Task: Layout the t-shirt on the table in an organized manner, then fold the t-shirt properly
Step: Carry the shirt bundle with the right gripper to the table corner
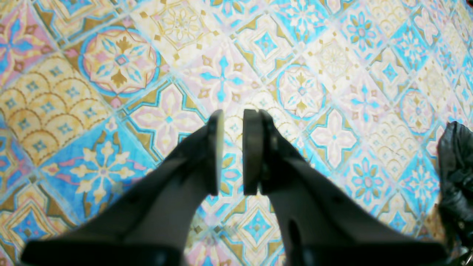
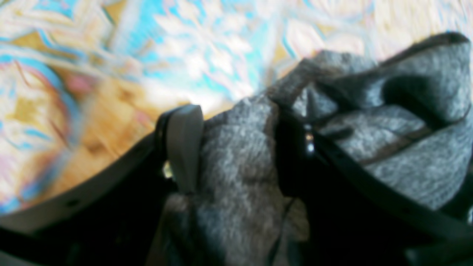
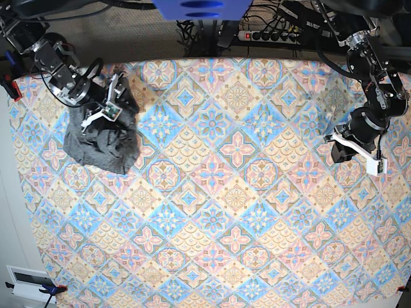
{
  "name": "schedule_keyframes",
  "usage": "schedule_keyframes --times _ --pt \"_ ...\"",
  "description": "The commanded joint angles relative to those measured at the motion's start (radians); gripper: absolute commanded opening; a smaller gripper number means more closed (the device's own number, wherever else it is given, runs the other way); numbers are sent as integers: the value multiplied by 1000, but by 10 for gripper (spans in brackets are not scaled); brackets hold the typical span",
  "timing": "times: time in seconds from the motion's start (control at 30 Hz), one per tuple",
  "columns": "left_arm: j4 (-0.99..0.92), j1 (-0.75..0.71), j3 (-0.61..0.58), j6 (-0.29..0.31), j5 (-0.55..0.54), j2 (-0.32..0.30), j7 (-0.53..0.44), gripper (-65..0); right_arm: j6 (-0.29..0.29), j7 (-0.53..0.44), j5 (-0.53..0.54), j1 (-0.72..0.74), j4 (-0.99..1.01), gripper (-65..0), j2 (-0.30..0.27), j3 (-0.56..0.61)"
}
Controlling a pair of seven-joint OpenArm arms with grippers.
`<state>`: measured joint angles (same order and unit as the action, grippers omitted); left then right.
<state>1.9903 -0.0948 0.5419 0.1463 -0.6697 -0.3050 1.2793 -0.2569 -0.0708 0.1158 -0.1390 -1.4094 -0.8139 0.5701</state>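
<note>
The dark-grey t-shirt (image 3: 99,144) lies crumpled in a heap at the far left of the table (image 3: 237,212). My right gripper (image 3: 108,106) is at the heap's upper edge. In the right wrist view its jaws stand wide, open, with a bunch of the t-shirt (image 2: 388,155) filling the gap at the right gripper (image 2: 240,114). My left gripper (image 3: 355,154) hovers over bare patterned cloth at the table's right side, well away from the shirt. In the left wrist view the left gripper (image 1: 233,114) has a narrow gap between its fingers, nothing in it, with the table (image 1: 118,66) below.
A blue slatted object stands behind the table's far edge. A dark crinkled object (image 1: 456,173) shows at the right edge of the left wrist view. A small white device (image 3: 26,282) sits off the table's near-left corner.
</note>
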Motion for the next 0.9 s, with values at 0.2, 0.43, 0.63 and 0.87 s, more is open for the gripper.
schedule_keyframes --times 0.2,0.43,0.63,0.87 --pt "14 8 4 0 -12 -15 -19 -558 32 724 -109 -23 114 -336 -46 -120" --pt "14 8 4 0 -11 -15 -19 -558 32 655 -109 -23 221 -336 -46 -123" --pt "14 8 4 0 -9 -15 -19 -558 32 582 -110 -24 344 -336 -46 -118" --pt "14 8 4 0 -11 -15 -19 -558 32 552 -268 -24 382 -336 -46 -121"
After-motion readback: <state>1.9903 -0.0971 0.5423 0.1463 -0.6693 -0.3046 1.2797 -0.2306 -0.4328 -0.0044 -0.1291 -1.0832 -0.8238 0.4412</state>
